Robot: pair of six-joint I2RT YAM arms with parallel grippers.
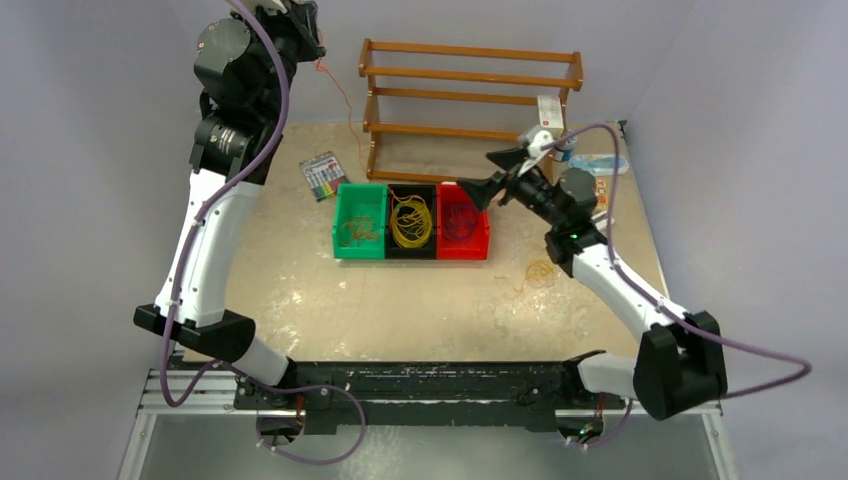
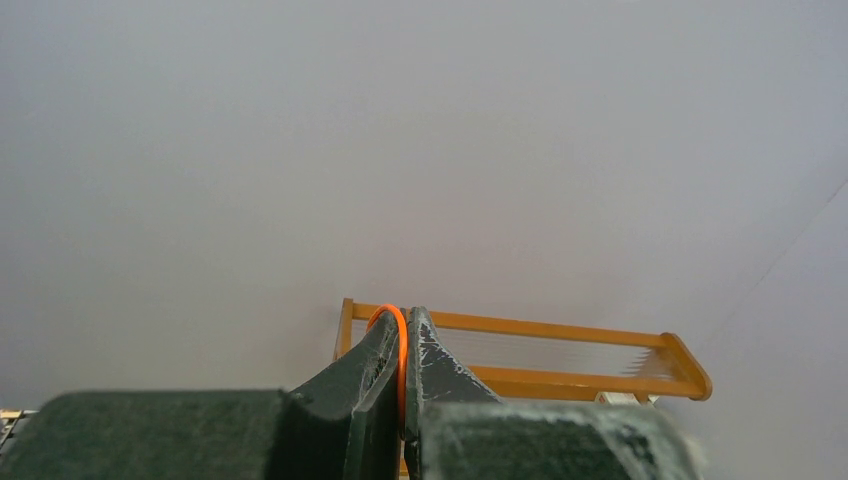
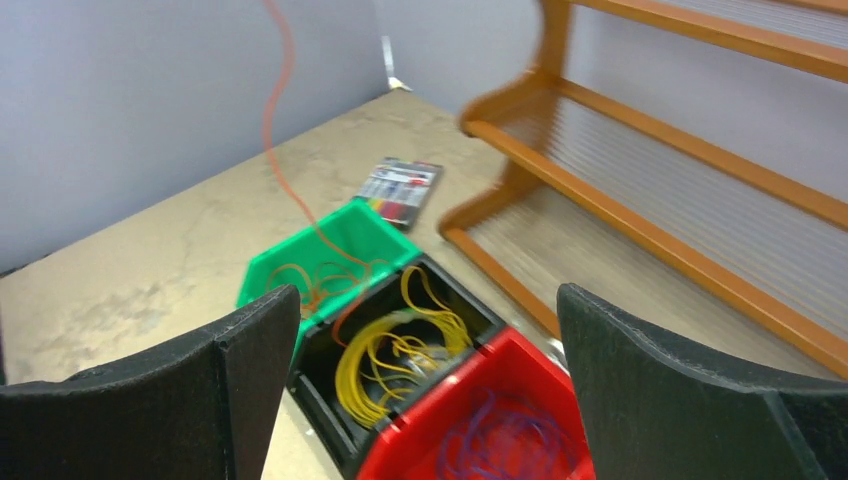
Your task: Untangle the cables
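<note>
The left claw (image 2: 404,322), raised high, pinches a thin orange cable (image 2: 399,342) trailing down into the black plastic bin (image 1: 338,228); the right claw (image 3: 428,300) gapes wide and empty near the red plastic bin (image 1: 486,236).

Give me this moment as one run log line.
left pincer: shut on orange cable, up high | right pincer: open, near red bin | orange cable: runs down into black bin

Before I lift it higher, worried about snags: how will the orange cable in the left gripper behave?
Probably floppy: the orange cable hangs in a slack line from the left gripper to the black bin. Likely light, being so thin. It may drag yellow loops out, since its lower end runs among them.
</note>
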